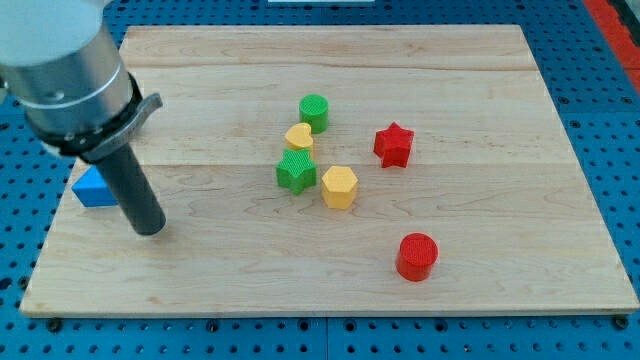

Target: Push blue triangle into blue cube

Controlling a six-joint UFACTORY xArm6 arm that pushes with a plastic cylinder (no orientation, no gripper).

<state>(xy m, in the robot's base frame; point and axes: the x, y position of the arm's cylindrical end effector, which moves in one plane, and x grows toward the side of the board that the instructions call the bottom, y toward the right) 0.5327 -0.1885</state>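
A blue block (93,188) lies at the board's left edge, partly hidden behind my rod; it looks like the blue triangle, though its shape is not fully clear. No second blue block shows; the blue cube may be hidden behind the arm. My tip (149,230) rests on the board just right of and below the blue block, close to it.
Wooden board (500,120) on a blue pegboard. Near the middle: a green cylinder (314,112), a yellow heart (299,136), a green star (296,171), a yellow hexagon (339,187). A red star (394,145) and a red cylinder (417,256) lie to the right.
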